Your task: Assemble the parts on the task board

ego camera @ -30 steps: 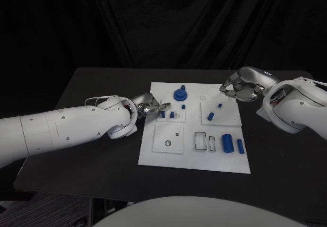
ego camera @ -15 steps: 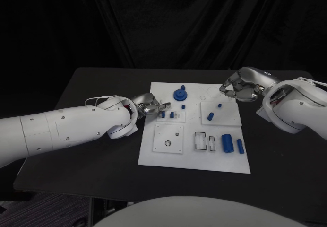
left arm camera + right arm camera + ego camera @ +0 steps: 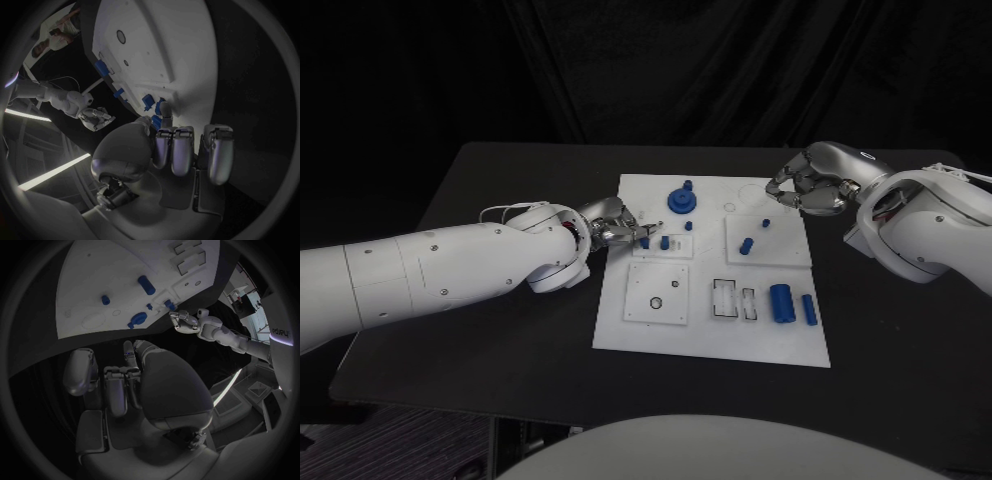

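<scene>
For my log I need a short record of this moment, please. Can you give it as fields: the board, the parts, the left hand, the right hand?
board: white task board in the middle of the black table
parts: blue parts lying and standing on it
left hand: left hand at the board's left edge, fingertips by a small blue part; a hold cannot be told
right hand: right hand at the far right corner, fingers curled in, holding nothing visible

We see a black table [image 3: 502, 300]; white task board [image 3: 718, 345] lies flat on it, roughly mid-table, nearer the right edge, long side running front to back.
</scene>
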